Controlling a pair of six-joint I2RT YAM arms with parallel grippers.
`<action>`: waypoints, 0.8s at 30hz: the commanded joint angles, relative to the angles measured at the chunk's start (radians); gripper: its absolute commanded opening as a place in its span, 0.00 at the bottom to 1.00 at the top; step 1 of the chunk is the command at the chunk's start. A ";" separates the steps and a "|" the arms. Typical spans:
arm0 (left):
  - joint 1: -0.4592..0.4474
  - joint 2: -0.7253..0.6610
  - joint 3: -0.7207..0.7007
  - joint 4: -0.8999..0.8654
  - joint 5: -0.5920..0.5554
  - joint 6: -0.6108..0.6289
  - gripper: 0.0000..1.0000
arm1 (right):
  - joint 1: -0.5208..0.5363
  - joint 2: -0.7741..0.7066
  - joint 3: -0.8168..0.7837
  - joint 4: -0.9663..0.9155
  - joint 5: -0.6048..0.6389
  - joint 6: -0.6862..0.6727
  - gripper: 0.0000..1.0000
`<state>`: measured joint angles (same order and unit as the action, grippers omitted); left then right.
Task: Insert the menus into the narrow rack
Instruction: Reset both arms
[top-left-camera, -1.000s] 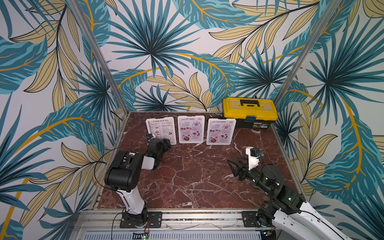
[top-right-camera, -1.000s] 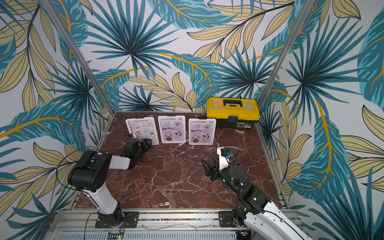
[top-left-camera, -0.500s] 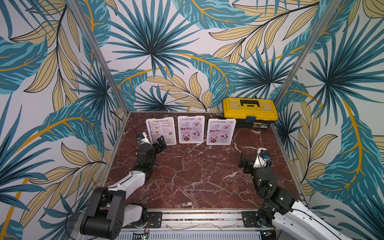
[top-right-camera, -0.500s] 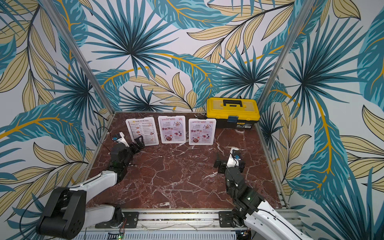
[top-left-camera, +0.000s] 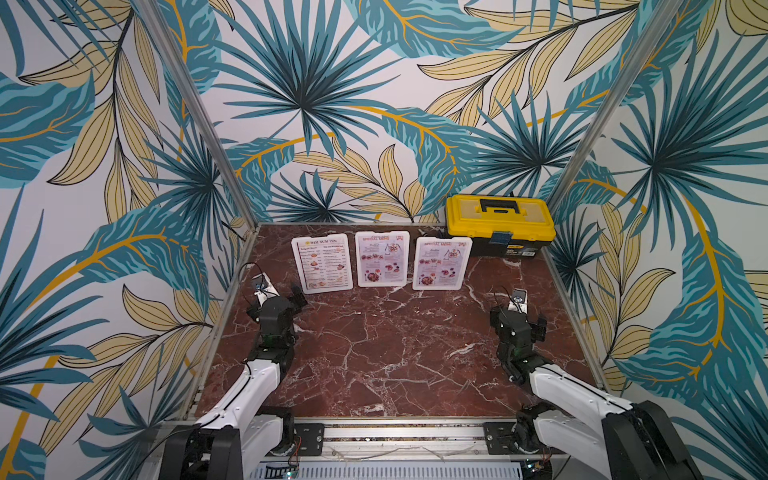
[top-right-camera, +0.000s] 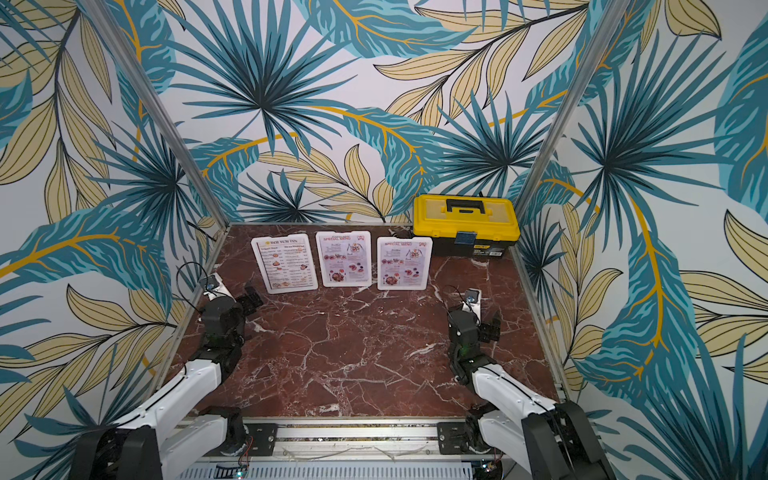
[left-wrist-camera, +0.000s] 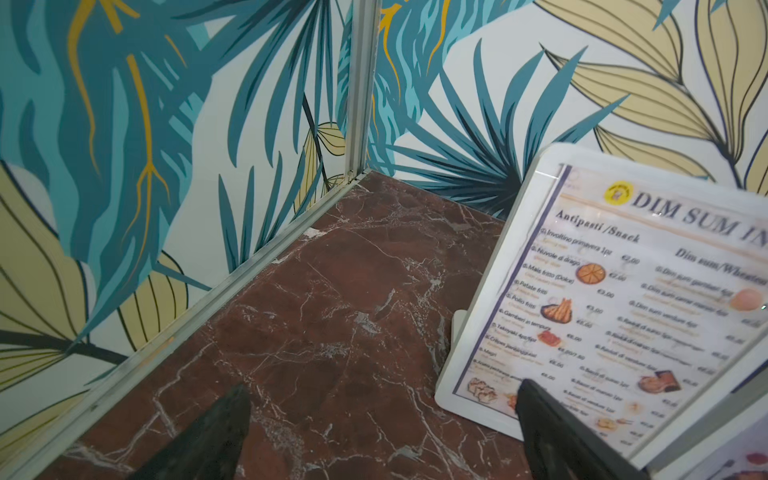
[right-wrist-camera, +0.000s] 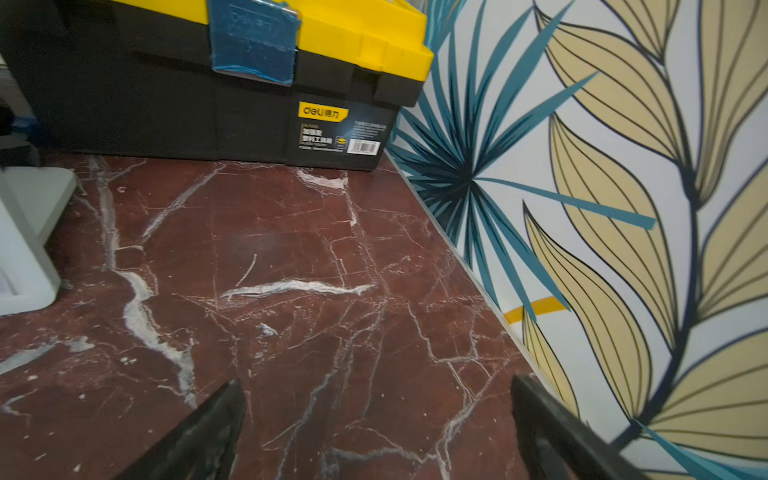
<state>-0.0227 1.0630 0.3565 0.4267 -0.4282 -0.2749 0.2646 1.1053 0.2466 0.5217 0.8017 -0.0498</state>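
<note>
The desk is a dark red marble-patterned slab with white veins. It is closed in on three sides by walls papered with large teal and beige palm leaves on white, joined at the far corners by slim aluminium posts. A metal rail runs along the near edge and carries both arm bases.

A yellow-lidded black plastic toolbox sits in the far right corner, against the back wall. Three menus stand in a row along the far edge, each leaning back in a white frame. The white "DIM SUM INN" sheet is nearest the left edge. A red-titled "SPECIAL MENU" sheet stands in the middle, and a second "SPECIAL MENU" sheet is beside the toolbox.

The left gripper is raised above the desk near the left edge with its jaws spread wide and empty. One fingertip is near the Dim Sum frame, well above its lower corner and not touching it. The right gripper is spread wide and empty near the right edge, facing the toolbox.
</note>
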 joint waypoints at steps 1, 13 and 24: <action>0.059 0.134 -0.025 0.131 0.003 0.107 0.99 | -0.015 0.053 0.002 0.221 -0.086 -0.073 0.99; 0.050 0.477 0.014 0.507 0.275 0.213 1.00 | -0.147 0.334 0.075 0.457 -0.370 -0.011 0.99; 0.044 0.479 0.016 0.505 0.269 0.221 0.99 | -0.223 0.387 0.122 0.388 -0.434 0.064 0.99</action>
<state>0.0265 1.5410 0.3737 0.8944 -0.1703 -0.0700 0.0444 1.4879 0.3359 0.9211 0.3870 -0.0040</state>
